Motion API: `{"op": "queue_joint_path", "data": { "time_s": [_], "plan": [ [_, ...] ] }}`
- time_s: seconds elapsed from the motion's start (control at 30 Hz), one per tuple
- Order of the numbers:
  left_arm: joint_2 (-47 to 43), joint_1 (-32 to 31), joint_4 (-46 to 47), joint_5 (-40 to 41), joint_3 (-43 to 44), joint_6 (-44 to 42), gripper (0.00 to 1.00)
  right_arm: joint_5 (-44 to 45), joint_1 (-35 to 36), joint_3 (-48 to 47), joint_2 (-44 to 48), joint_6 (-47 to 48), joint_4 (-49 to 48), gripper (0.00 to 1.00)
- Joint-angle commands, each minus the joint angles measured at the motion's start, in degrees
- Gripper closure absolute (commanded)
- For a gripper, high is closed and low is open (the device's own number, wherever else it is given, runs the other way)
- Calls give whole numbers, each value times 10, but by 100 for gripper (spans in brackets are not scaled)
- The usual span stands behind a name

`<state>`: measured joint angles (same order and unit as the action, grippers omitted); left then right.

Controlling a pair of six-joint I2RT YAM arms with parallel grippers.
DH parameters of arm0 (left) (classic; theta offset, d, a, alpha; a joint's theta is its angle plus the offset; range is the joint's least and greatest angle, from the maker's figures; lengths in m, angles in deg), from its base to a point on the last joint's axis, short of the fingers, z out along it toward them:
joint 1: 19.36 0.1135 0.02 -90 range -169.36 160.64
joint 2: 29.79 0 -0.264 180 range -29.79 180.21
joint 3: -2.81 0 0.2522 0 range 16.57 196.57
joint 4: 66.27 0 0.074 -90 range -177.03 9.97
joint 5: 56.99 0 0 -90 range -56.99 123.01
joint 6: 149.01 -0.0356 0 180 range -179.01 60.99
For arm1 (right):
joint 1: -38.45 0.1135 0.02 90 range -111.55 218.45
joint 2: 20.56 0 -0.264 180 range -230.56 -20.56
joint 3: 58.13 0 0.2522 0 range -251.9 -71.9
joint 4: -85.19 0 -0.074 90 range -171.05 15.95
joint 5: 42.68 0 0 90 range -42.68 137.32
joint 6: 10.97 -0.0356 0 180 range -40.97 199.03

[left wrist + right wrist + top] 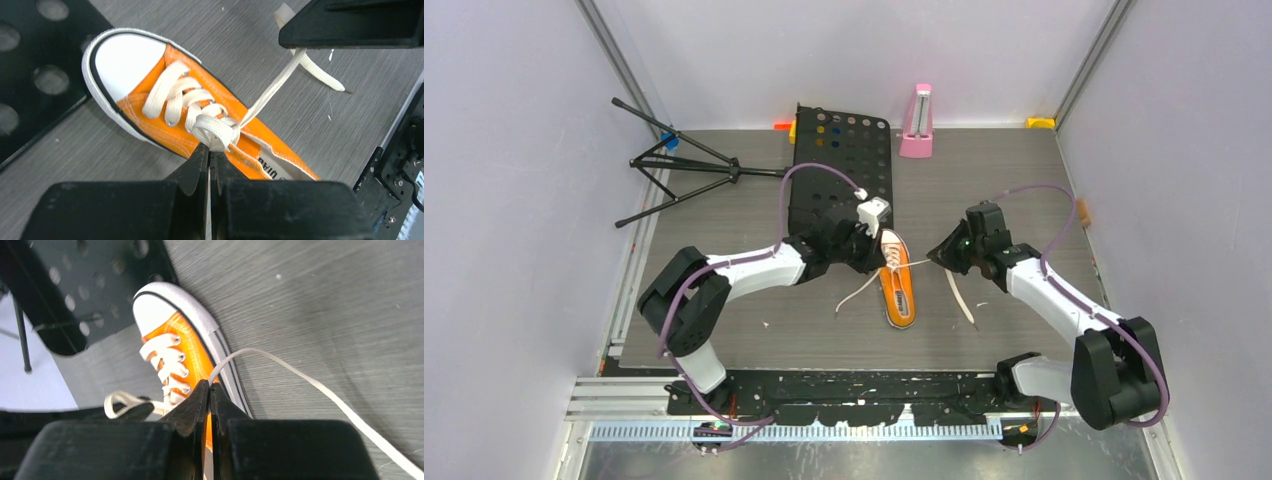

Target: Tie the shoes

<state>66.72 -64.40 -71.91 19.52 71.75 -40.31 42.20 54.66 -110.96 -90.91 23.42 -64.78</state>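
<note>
The orange shoe (pixel 899 292) lies on the grey table between both arms, with its white toe cap (pixel 125 57) pointing away from the bases. My left gripper (pixel 880 260) is at the shoe's left side, shut on a small loop of white lace (pixel 216 132) over the tongue. A taut lace strand (pixel 272 90) runs from the knot to my right gripper (pixel 933 260), which is just right of the shoe and shut on that lace (pixel 235 356). In the right wrist view the lace trails off to the lower right. Loose lace ends lie on each side (pixel 856 297) (pixel 962 300).
A black perforated panel (pixel 844 160) lies just behind the shoe, touching the toe area. A black tripod (pixel 684 170) lies at the back left. A pink metronome (pixel 916 125) stands at the back wall. White walls close in on both sides.
</note>
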Motion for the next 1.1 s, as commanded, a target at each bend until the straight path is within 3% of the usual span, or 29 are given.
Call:
{"op": "queue_joint_path", "data": {
  "time_s": [0.0,0.2,0.43,0.8,1.07],
  "plan": [
    [14,8,-60,-10,62,-93,100,-70,-7,-13,47,150,-68,90],
    [58,6,-135,-62,127,-165,100,-178,-2,-14,34,188,-147,97],
    [66,1,-160,-67,139,-214,100,-196,33,-33,4,196,-189,94],
    [60,-3,-129,-91,144,-269,100,-242,41,-43,-70,80,-285,89],
    [60,-3,-97,-97,143,-278,100,-229,42,-53,-84,19,-275,86]
  ]
}}
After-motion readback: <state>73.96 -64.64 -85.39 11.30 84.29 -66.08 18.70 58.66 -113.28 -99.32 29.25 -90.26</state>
